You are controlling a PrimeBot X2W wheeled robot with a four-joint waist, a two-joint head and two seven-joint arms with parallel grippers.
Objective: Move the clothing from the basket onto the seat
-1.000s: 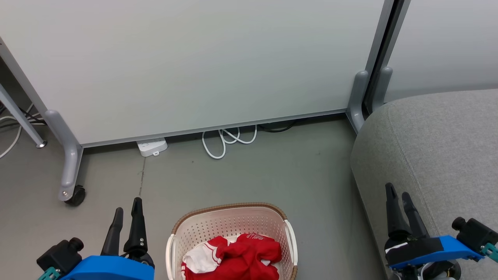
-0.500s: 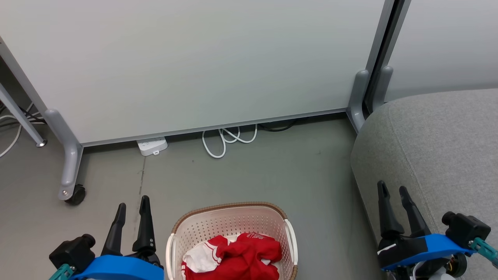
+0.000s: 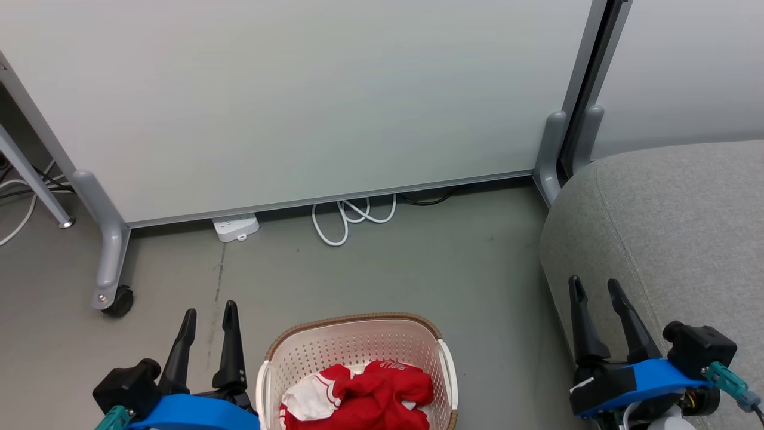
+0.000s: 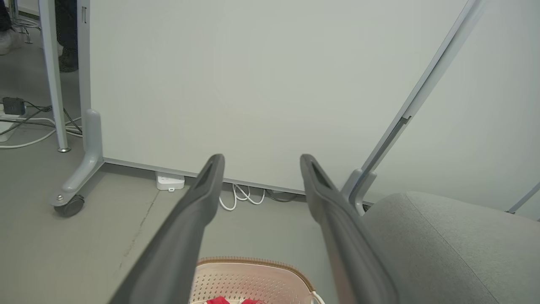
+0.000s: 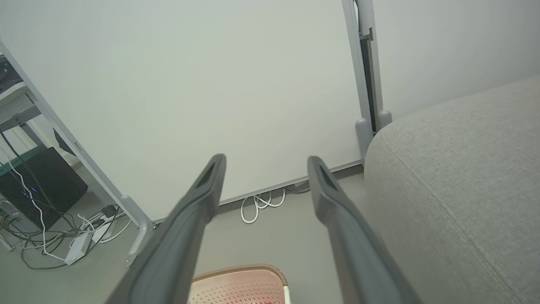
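Both jaws spread, empty; crumpled red clothing [image 3: 370, 399], white-trimmed, lies heaped in the cream basket [image 3: 357, 346].

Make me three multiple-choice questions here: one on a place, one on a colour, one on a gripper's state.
1. The seat stands on which side of the basket? A robot's left B robot's right C behind it
2. The clothing is mostly A blue B red C green
3. The left gripper is A open and empty B shut on clothing C shut on the basket
Answers: B, the seat lies at the head view's right; B, a red heap with white trim; A, its fingers stand apart, nothing between.
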